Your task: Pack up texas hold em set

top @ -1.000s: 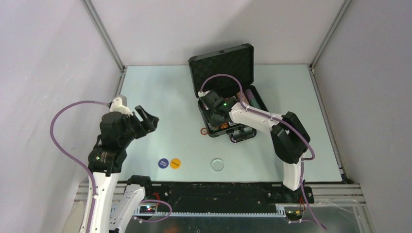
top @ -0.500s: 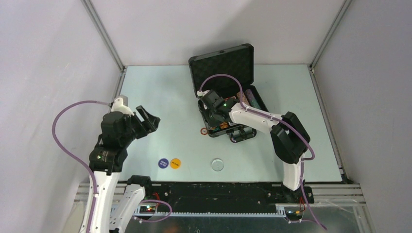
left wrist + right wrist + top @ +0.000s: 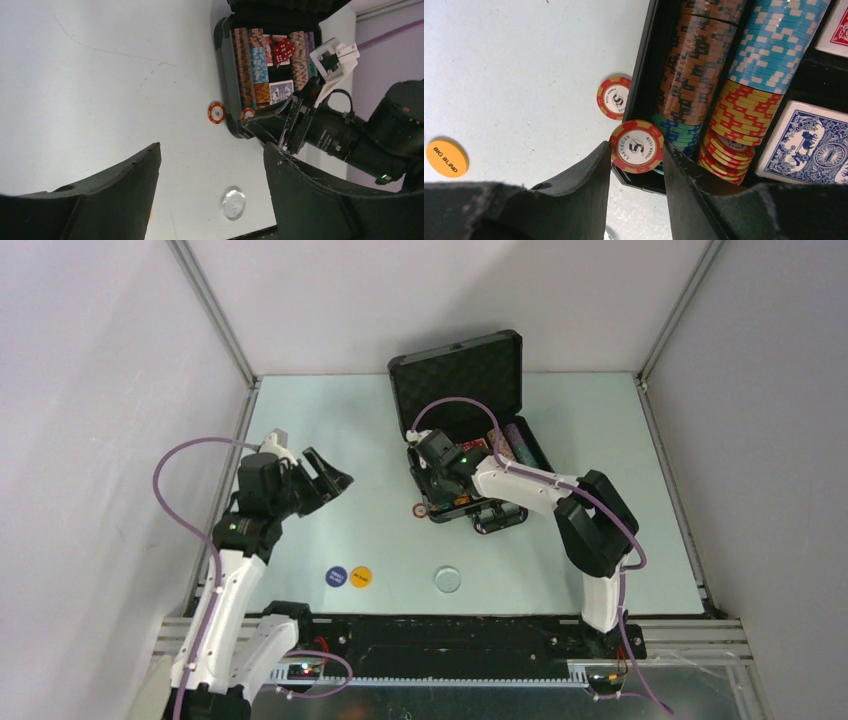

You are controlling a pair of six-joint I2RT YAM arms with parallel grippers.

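Right hand (image 3: 636,159) grasps a red poker chip (image 3: 636,146) at a corner of the open case (image 3: 643,80). Another chip (image 3: 614,97) lies just outside it on the counter (image 3: 524,75). Left hand (image 3: 325,476) is released, well apart.

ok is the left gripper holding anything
No, the left gripper stands open with nothing between its fingers; only the pale table shows through the gap.

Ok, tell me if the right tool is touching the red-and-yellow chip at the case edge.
Touching. The right wrist view shows the chip pinched between the two fingers of the right tool, its rim against both with no gap.
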